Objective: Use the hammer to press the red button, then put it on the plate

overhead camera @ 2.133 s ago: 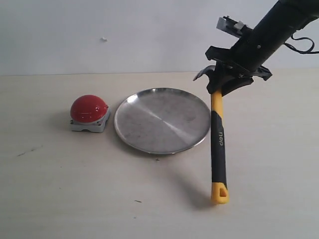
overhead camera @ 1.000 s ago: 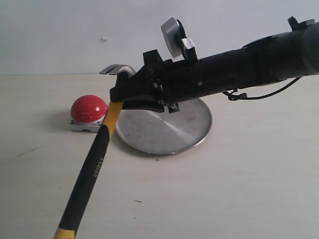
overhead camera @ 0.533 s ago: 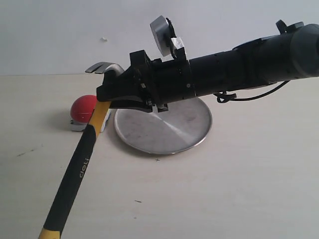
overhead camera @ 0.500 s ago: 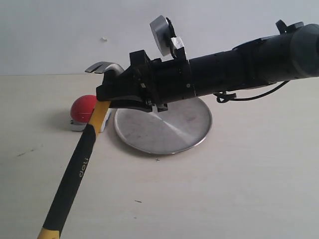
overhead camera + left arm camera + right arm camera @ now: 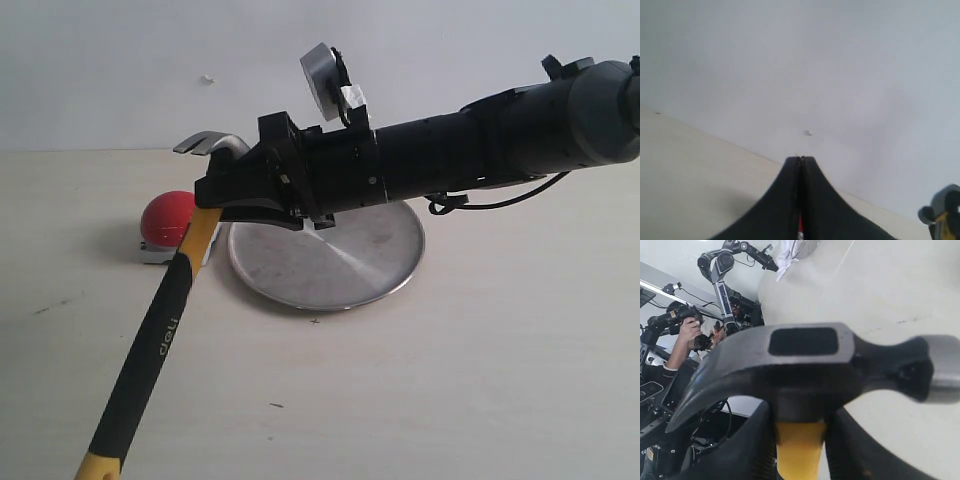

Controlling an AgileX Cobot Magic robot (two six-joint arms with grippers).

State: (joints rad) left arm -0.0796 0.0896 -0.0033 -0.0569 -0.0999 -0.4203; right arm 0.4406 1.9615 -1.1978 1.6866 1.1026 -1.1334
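Observation:
My right gripper reaches across the plate and is shut on the hammer at the yellow neck just under its dark head. The claw stands above the red button. The black-and-yellow handle slants down to the lower left and hides the button's right side. Whether the head touches the button cannot be seen. The silver plate lies right of the button, partly under the arm. The right wrist view shows the hammer head close up, with the right gripper clamped on the yellow neck. My left gripper is shut with nothing in it.
The pale table ends at a white wall behind the button. In the left wrist view a grey and yellow bit of the hammer shows at the frame's edge. The right forearm hangs over the plate's far half.
Over two seconds my right arm swung the hammer from right of the plate across to the button. In the last half second the head dipped slightly; little else moved.

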